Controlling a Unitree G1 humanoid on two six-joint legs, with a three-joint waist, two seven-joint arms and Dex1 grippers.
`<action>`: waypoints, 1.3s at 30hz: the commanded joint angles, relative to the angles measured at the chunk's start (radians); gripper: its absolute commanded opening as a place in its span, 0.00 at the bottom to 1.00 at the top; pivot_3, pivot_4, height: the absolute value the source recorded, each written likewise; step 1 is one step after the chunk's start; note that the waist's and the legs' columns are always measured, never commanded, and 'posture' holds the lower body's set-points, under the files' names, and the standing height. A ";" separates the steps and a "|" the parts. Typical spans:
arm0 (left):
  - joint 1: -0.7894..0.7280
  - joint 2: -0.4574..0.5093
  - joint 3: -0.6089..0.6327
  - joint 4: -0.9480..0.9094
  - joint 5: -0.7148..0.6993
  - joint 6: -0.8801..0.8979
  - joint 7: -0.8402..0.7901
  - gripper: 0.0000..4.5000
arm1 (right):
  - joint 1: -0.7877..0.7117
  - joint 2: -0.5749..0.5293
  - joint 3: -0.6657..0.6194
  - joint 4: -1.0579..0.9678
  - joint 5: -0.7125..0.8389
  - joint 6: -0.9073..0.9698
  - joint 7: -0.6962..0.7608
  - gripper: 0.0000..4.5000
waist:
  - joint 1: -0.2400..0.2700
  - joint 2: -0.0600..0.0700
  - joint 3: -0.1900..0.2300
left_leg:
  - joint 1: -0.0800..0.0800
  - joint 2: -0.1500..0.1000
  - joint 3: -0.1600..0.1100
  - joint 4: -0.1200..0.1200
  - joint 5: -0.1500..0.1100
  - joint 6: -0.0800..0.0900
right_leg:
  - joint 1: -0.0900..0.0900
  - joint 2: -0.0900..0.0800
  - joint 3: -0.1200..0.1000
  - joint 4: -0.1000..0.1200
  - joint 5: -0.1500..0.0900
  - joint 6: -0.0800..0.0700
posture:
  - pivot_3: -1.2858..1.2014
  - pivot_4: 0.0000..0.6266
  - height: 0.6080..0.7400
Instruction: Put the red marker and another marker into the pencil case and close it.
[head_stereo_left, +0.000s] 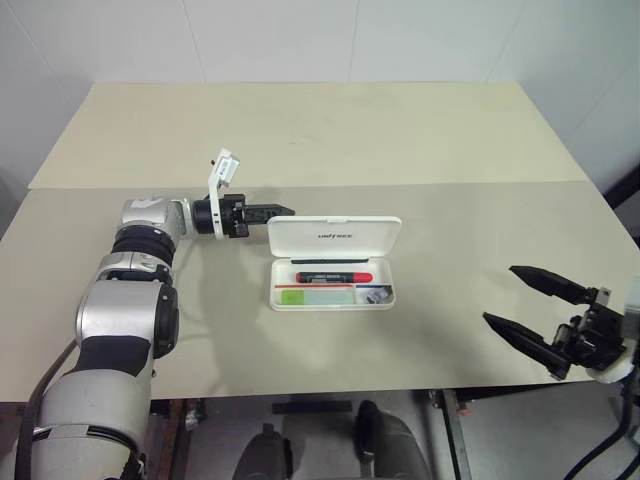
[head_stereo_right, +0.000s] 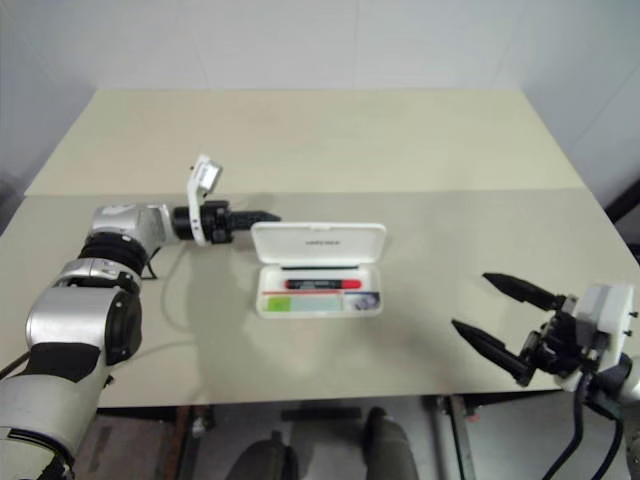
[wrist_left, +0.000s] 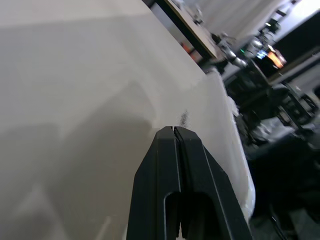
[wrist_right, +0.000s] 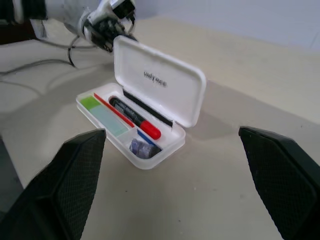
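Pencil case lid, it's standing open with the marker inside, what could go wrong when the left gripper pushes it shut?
1. The left gripper, shut, sits at the upper left corner of the raised lid; pushing at one corner could slide or twist the pencil case on the table rather than fold the lid.
2. The right gripper hangs open, well off to the side, so nothing braces the case.
3. If the red marker or flat green item sits high, the lid may not latch.

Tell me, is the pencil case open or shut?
Open: the pencil case lid stands upright, with the red marker visible inside.
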 joint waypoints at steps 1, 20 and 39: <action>-0.020 0.002 -0.024 -0.063 0.012 0.030 -0.082 0.00 | 0.000 -0.014 -0.042 0.052 0.008 -0.064 0.089 1.00 | 0.000 0.000 0.000 | 0.000 0.000 0.000 0.000 0.000 0.000 | 0.000 0.000 0.000 0.000 0.000 0.000 | 0.52 0.24 1.00; 0.338 0.037 -0.242 -0.721 -0.111 0.318 -0.131 0.00 | -0.093 -0.004 0.019 0.258 -0.053 -0.223 0.211 1.00 | 0.001 0.000 0.000 | -0.001 0.001 0.000 0.015 0.000 0.000 | 0.000 -0.001 0.004 0.009 0.003 -0.003 | 0.52 0.24 1.00; 0.366 0.006 -0.286 -0.625 -0.083 0.392 0.039 0.00 | -0.125 0.040 0.092 0.230 -0.099 -0.268 0.127 1.00 | 0.005 0.005 -0.003 | 0.001 0.001 0.000 0.017 0.000 0.000 | 0.002 -0.001 0.006 0.011 0.005 -0.005 | 0.52 0.24 1.00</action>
